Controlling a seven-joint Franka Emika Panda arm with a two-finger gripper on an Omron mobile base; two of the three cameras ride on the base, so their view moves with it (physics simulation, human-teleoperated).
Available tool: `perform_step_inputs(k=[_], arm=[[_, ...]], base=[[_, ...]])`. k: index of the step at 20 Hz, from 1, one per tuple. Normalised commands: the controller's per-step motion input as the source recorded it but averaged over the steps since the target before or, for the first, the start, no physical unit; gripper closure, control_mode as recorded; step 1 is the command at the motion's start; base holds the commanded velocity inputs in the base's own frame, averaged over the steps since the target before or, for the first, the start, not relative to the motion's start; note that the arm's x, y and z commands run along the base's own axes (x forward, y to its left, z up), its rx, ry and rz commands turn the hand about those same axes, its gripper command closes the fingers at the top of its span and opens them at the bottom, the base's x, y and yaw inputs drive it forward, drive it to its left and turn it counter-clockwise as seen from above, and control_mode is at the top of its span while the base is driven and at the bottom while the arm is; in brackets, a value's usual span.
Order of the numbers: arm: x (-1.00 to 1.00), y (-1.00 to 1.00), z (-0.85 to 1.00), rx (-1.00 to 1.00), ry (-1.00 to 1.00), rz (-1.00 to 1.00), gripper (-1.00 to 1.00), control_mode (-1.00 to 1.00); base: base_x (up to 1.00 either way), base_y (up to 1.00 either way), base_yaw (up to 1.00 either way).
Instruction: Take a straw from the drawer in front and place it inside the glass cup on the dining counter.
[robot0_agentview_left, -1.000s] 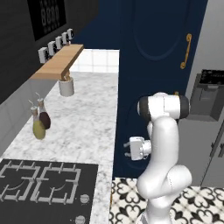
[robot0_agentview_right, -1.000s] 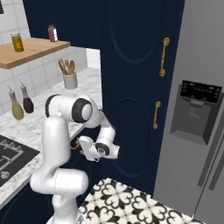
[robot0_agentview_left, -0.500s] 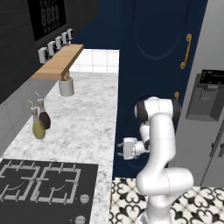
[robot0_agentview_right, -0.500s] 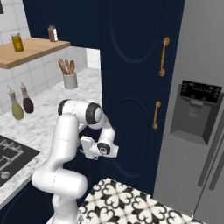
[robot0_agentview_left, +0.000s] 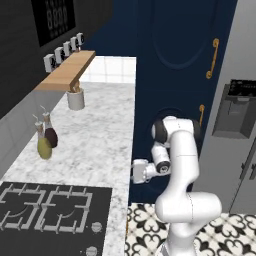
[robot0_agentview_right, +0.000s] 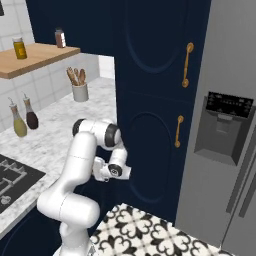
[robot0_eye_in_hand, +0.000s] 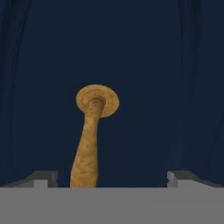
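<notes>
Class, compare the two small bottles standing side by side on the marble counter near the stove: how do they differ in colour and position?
The yellow bottle holds pale yellow-green liquid, while the dark bottle holds deep red-brown liquid. In the left base view the yellow bottle stands nearer the stove, the dark bottle just behind it toward the white crock. Both are upright, similar in size, with slim pouring spouts, close to the wall.

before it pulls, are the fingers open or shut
Open: in the hand view the fingers stand wide apart on either side of the gold handle, not touching it.
</notes>
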Motion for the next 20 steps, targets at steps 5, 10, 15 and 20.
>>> perform_step_inputs(k=[5, 10, 15, 20], arm=[[0.17, 0.21, -0.39, 0.00, 0.00, 0.00, -1.00, -1.00], [0.01, 0.27, -0.10, -0.03, -0.01, -0.01, 1.00, -1.00], [-0.26, -0.22, 0.02, -0.02, -0.13, -0.04, 1.00, -1.00], [-0.43, -0.78, 0.02, 0.00, -0.11, -0.02, 1.00, -1.00]], base=[[0.00, 0.00, 0.00], [0.00, 0.00, 0.00], [0.00, 0.00, 0.00], [0.00, 0.00, 0.00]])
